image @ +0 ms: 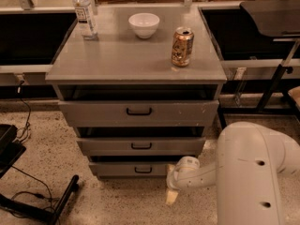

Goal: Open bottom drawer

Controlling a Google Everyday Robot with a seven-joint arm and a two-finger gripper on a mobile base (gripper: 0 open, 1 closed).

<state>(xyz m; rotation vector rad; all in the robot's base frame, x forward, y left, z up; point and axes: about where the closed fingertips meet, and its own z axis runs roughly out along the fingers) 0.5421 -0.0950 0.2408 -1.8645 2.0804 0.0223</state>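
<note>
Pale, cream-tipped gripper on a white, rounded robot arm: low over the speckled terrazzo floor, tip pointed down, just off the lower right corner of the grey three-drawer cabinet. Open or closed: fully open.

Just left of the wrist, the bottom drawer: a grey flat front, lowest of the three. Its small black bar handle untouched, apart from the gripper. A dark gap above the front.

Above that, the similar grey middle drawer front, then the taller, scuffed top drawer front with a larger handle.

On the cabinet top: a white ceramic bowl at the back, a gold drinks can towards the right, and a clear plastic bottle at the back left corner.

Off to the lower left, on the floor, a black metal stand with cables.
</note>
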